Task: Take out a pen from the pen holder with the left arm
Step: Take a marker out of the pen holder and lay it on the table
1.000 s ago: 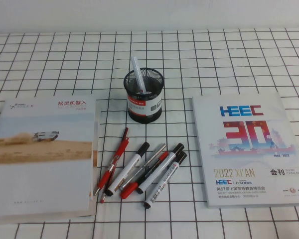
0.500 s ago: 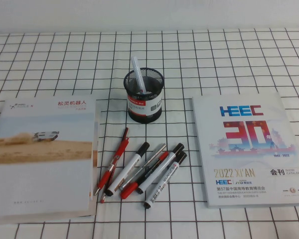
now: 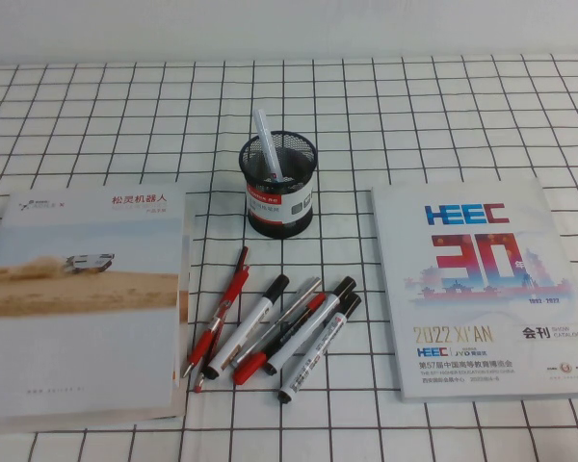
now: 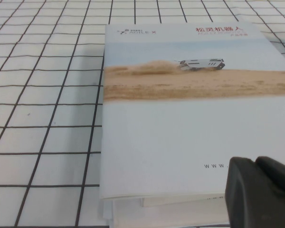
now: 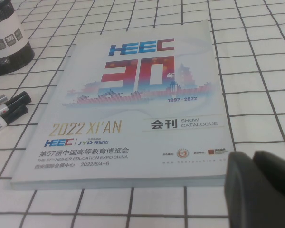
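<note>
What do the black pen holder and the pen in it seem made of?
Black cylindrical pen holder: probably matte metal mesh, see-through lattice wall. Pale grey pen: likely plastic, smooth uniform barrel. Left gripper, shut, short of the desert-cover booklet; right gripper short of the HEEC catalogue.

Black mesh pen holder (image 3: 279, 219), white-labelled, upright at centre, one pale pen (image 3: 268, 144) standing inside, leaning left

The gridded table (image 3: 462, 106) holds a brochure (image 3: 82, 318), a pen holder (image 3: 279, 207), a catalogue (image 3: 482, 289) and roughly seven loose pens (image 3: 275, 327).
</note>
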Action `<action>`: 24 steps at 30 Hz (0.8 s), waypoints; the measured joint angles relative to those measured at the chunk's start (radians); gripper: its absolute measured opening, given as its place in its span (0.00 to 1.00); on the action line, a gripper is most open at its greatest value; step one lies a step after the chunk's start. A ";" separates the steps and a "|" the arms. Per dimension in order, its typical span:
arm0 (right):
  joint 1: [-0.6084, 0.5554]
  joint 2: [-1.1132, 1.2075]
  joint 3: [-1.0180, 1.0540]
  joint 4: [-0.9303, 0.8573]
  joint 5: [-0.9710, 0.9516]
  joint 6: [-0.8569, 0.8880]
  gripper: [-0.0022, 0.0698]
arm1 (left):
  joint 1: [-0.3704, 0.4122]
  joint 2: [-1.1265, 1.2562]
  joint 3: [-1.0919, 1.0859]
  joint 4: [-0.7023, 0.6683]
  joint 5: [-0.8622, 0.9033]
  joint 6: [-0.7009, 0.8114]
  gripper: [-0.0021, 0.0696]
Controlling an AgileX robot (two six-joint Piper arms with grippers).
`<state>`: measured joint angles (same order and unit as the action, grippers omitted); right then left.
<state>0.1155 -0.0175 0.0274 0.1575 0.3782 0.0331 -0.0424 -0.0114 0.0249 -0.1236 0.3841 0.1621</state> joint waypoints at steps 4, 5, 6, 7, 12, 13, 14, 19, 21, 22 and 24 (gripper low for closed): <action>0.000 0.000 0.000 0.000 0.000 0.000 0.01 | 0.000 0.000 0.000 0.000 0.000 0.000 0.02; 0.000 0.000 0.000 0.000 0.000 0.000 0.01 | 0.000 0.000 0.000 0.000 0.000 0.000 0.02; 0.000 0.000 0.000 0.000 0.000 0.000 0.01 | 0.000 0.000 0.000 0.000 0.000 0.000 0.02; 0.000 0.000 0.000 0.000 0.000 0.000 0.01 | 0.000 0.000 0.000 0.000 0.000 0.000 0.02; 0.000 0.000 0.000 0.000 0.000 0.000 0.01 | 0.000 0.000 0.000 0.000 0.000 0.000 0.02; 0.000 0.000 0.000 0.000 0.000 0.000 0.01 | 0.000 0.000 0.000 0.000 0.000 0.000 0.02; 0.000 0.000 0.000 0.000 0.000 0.000 0.01 | 0.000 0.000 0.000 0.000 0.000 0.000 0.02; 0.000 0.000 0.000 0.000 0.000 0.000 0.01 | 0.000 0.000 0.000 0.000 0.000 0.000 0.02; 0.000 0.000 0.000 0.000 0.000 0.000 0.01 | 0.000 0.000 0.000 0.007 0.000 0.000 0.02; 0.000 0.000 0.000 0.000 0.000 0.000 0.01 | 0.000 0.000 0.000 0.007 -0.005 0.000 0.02; 0.000 0.000 0.000 0.000 0.000 0.000 0.01 | 0.000 0.000 0.000 -0.017 -0.028 -0.007 0.02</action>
<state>0.1155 -0.0175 0.0274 0.1575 0.3782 0.0331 -0.0424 -0.0114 0.0249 -0.1407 0.3565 0.1553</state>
